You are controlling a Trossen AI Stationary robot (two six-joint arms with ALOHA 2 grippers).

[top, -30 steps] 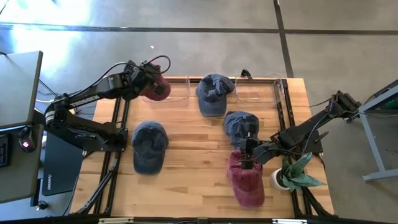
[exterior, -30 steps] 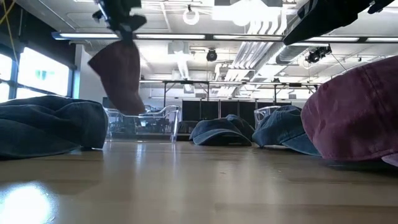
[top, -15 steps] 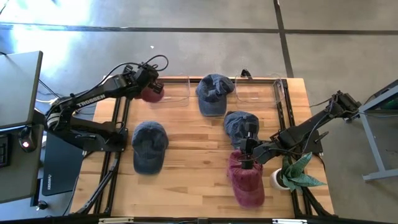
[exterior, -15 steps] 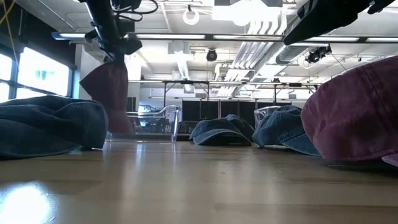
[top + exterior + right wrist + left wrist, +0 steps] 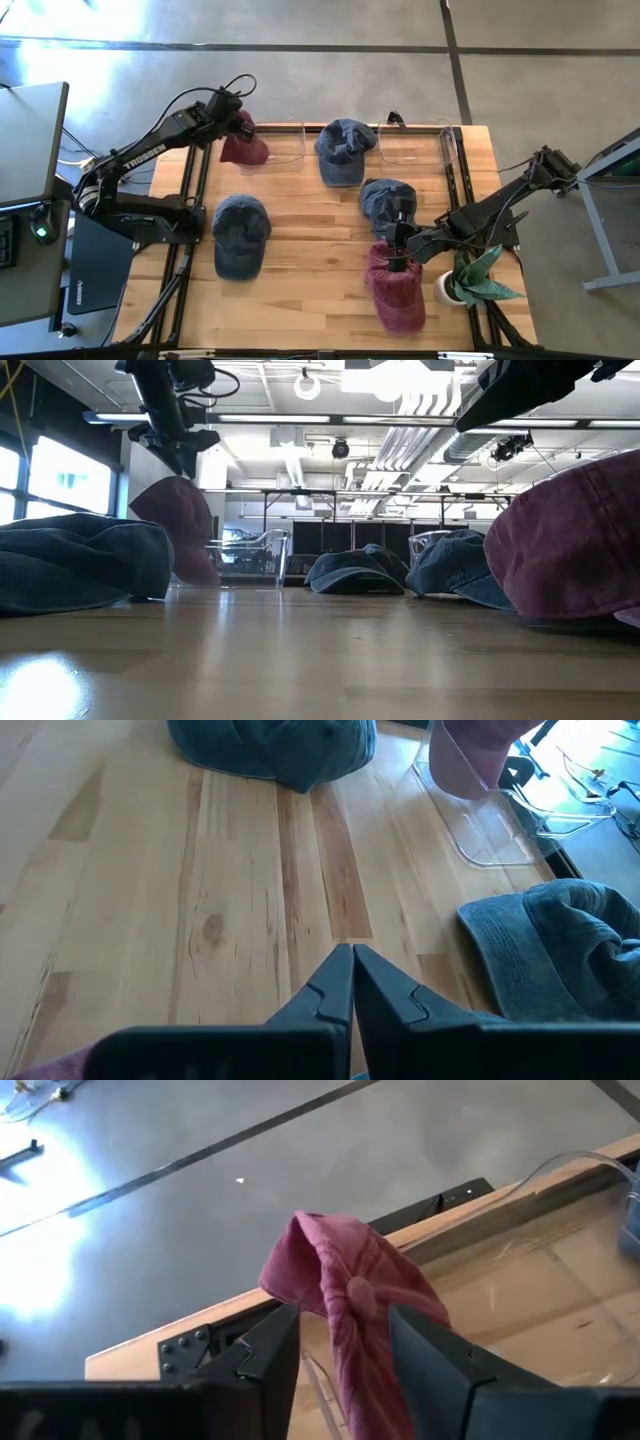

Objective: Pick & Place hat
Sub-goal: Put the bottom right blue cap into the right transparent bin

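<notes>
A maroon hat [image 5: 244, 147] stands crumpled in the clear bin [image 5: 282, 150] at the table's far left; in the low view the hat [image 5: 182, 538] reaches down to the bin's floor. My left gripper [image 5: 234, 116] hangs right above it, open. In its wrist view the hat's crown [image 5: 345, 1295] shows between the two fingers. My right gripper [image 5: 398, 262] waits shut at the near right, over a second maroon hat [image 5: 396, 292] that lies on the table. My left gripper stands open from above with a finger [image 5: 268, 1348] on either side of the hat's upper fold [image 5: 340, 1330]. I cannot tell whether either finger touches the cloth. The hat's lower end is down in the bin.
Three blue hats lie on the table: one at the far middle [image 5: 344, 150], one right of centre [image 5: 388, 200], one at the near left [image 5: 240, 236]. A second clear bin [image 5: 418, 145] stands at the far right. A potted plant [image 5: 470, 280] is at the near right edge.
My left gripper has carried the hanging maroon hat a little toward the table's far left corner, over the bin. The hat has come down: a second ago it hung clear, now its lower end is on the bin's floor and the gripper stands above its top.
</notes>
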